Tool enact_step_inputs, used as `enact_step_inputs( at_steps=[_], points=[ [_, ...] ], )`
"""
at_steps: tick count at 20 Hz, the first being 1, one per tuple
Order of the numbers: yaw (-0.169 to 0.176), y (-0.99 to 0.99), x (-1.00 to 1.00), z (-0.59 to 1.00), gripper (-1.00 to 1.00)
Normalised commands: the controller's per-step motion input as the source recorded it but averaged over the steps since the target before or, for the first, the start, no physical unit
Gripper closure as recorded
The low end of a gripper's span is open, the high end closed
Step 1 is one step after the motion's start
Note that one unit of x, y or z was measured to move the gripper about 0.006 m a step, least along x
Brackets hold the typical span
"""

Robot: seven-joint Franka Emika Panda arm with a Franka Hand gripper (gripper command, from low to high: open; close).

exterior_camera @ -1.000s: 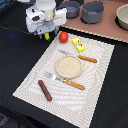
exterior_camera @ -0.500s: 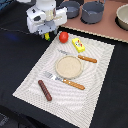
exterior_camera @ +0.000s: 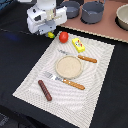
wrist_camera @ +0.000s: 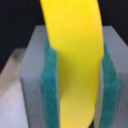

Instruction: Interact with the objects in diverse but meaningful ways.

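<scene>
So far, only one of the toys has been taken up: the banana (wrist_camera: 75, 60) is seen in the wrist view clamped between the two green pads (wrist_camera: 52, 85) of the gripper (exterior_camera: 49, 34), which is held low over the black cloth, left of the far corner of the placemat (exterior_camera: 100, 95), in the exterior view. No place has yet been given to it. The tomato (exterior_camera: 63, 36), the yellow packet (exterior_camera: 78, 45) and the sausage (exterior_camera: 45, 90) lie untouched on the mat, and two pots (exterior_camera: 93, 11) stand behind, so most handling is judged to remain.
</scene>
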Motion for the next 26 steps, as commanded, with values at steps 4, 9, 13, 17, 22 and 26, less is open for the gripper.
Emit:
enact_step_inputs(
  at_steps=[4, 9, 13, 17, 22, 26],
  points=[
    [0.032, -0.72, 0.06, 0.71, 1.0],
    [0.005, -0.77, 0.54, 0.5, 1.0],
    [0.0, -0.52, 0.82, 0.41, 1.0],
    [-0.012, -0.43, 0.89, 0.47, 1.0],
    [-0.027, -0.4, 0.93, 0.68, 1.0],
    [-0.03, -0.39, 0.93, 0.7, 1.0]
  ],
)
